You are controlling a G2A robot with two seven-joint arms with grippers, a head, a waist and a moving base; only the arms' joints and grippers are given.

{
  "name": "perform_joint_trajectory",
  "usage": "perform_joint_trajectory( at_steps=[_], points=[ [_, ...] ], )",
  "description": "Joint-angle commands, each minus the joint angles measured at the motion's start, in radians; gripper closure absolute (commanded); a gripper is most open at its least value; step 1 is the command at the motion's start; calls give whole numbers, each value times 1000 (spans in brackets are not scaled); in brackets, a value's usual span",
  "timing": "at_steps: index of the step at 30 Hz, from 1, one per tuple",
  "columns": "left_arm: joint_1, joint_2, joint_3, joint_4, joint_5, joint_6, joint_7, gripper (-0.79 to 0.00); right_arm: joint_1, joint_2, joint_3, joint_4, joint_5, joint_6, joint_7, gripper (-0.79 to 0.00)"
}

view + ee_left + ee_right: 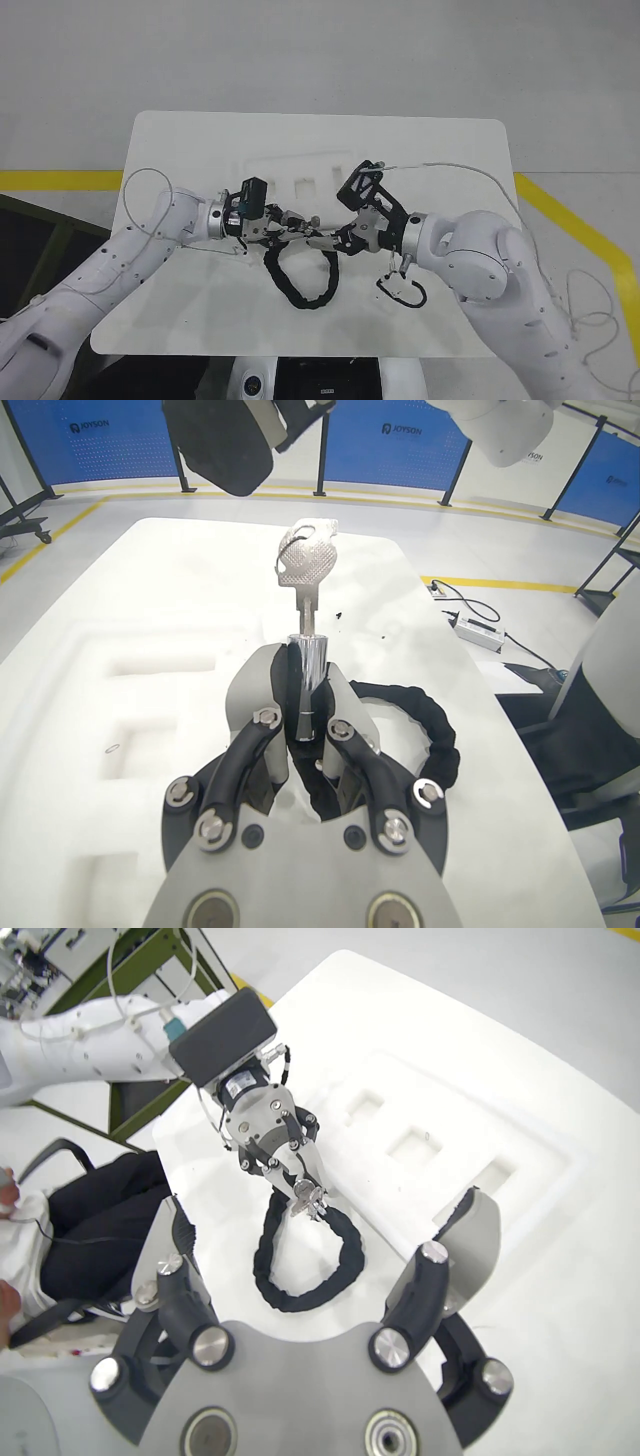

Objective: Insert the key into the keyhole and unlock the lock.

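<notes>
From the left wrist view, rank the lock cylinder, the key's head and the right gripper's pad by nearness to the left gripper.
1. Lock cylinder: clamped in the left gripper.
2. Key's head: sticking out beyond the cylinder's end.
3. Right gripper's pad: beyond the key, not touching it.

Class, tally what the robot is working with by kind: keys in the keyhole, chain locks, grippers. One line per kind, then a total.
key in the keyhole: 1
chain lock: 1
grippers: 2 (left gripper, right gripper)
Total: 4
</notes>
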Motion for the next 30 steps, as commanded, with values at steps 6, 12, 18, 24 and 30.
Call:
perform_joint_trajectory(
  at_steps=[6,12,18,24,30],
  points=[
    [-97,2,143,29,-86,1,-2,0,-8,9,34,28,3,-132,-58,-785],
    [-199,11,273,42,-152,1,-12,0,-8,9,34,28,3,-132,-58,-785],
    [-277,27,337,31,-191,1,-24,0,-7,17,42,21,-91,-242,-85,-785],
    [-291,46,337,-3,-215,1,-56,0,15,30,57,83,-201,-452,-169,-785],
    [-279,53,337,-39,-245,1,-117,0,40,34,41,120,-299,-568,-260,-785]
  ],
)
